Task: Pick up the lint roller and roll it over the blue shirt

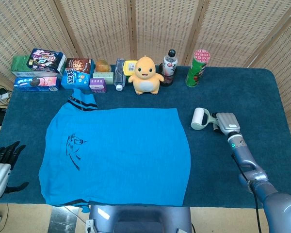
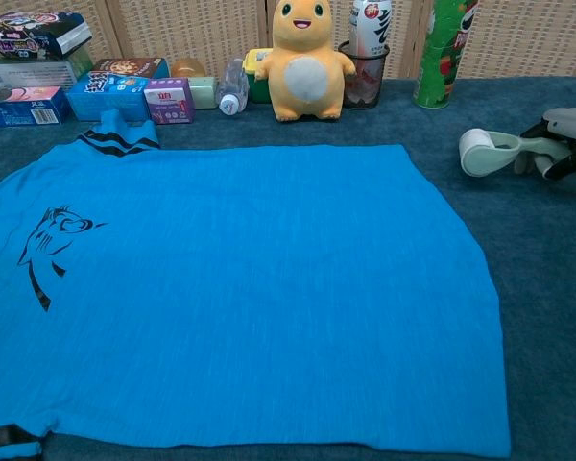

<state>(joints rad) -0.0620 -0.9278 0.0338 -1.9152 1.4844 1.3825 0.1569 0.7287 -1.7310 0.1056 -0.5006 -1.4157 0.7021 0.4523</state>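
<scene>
The blue shirt (image 1: 116, 155) (image 2: 240, 288) lies flat over the left and middle of the dark blue table (image 1: 242, 92), its black-trimmed sleeve toward the snacks. To the shirt's right lies the white lint roller (image 1: 200, 119) (image 2: 485, 151), its roll pointing at the shirt. My right hand (image 1: 227, 124) (image 2: 566, 139) grips the roller's handle, dark fingers curled under it; the far end of the handle is hidden inside the hand. Whether the roll touches the table I cannot tell. My left hand (image 1: 2, 165) hangs off the table's left edge, fingers apart and holding nothing.
Along the back edge stand snack boxes (image 1: 43, 70), a small bottle (image 1: 119, 74), a yellow plush toy (image 1: 146, 75) (image 2: 305, 58), a drink bottle (image 1: 169, 67) and a green chip can (image 1: 198, 68). Wicker screens close off the back.
</scene>
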